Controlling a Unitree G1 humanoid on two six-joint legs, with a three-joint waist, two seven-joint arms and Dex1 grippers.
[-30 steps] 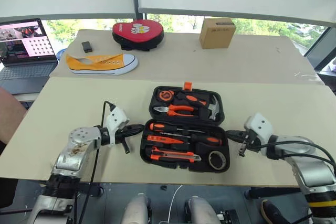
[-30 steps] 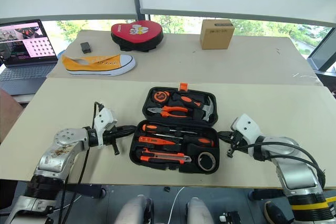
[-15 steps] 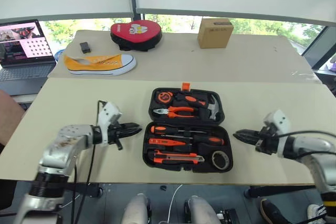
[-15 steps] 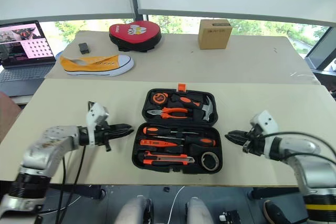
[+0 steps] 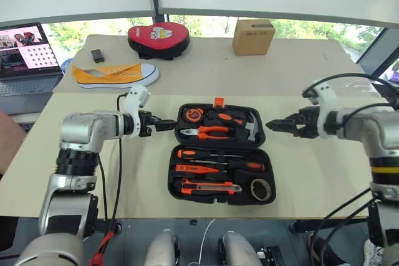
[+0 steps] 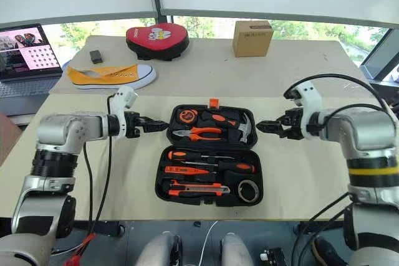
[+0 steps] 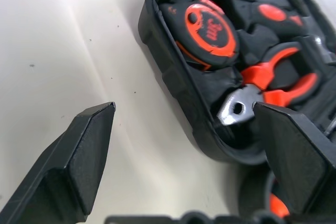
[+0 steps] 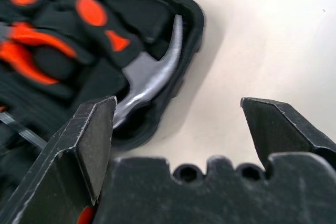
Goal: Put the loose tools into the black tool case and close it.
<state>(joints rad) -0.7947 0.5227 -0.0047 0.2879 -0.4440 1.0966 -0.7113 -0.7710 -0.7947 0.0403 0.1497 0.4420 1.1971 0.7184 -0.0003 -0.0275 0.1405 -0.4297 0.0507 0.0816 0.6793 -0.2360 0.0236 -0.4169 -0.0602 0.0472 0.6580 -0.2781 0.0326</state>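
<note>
Black tool case point(image 5: 219, 154): lay open on the near table point(image 5: 324, 179), orange latch at its far edge, position unchanged from a second earlier.

Near half: two screwdrivers point(image 5: 215, 154), tester screwdriver point(image 5: 196, 168), utility knife point(image 5: 209, 186) and tape roll point(image 5: 260, 189), all seated in their recesses as before.

Far half: tape measure point(image 7: 210, 27), pliers point(image 5: 209, 132), hammer point(image 5: 252, 130).

Left gripper point(image 5: 163, 124): a second earlier beside the case's near half with fingers together; it had since risen and moved to just beside the far half's left edge. Fingers spread wide, holding nothing.

Right gripper point(image 5: 275, 125): likewise moved from the near half's right side up to just beside the far half's right edge. Fingers spread wide, empty.

Neither gripper touched the case.
</note>
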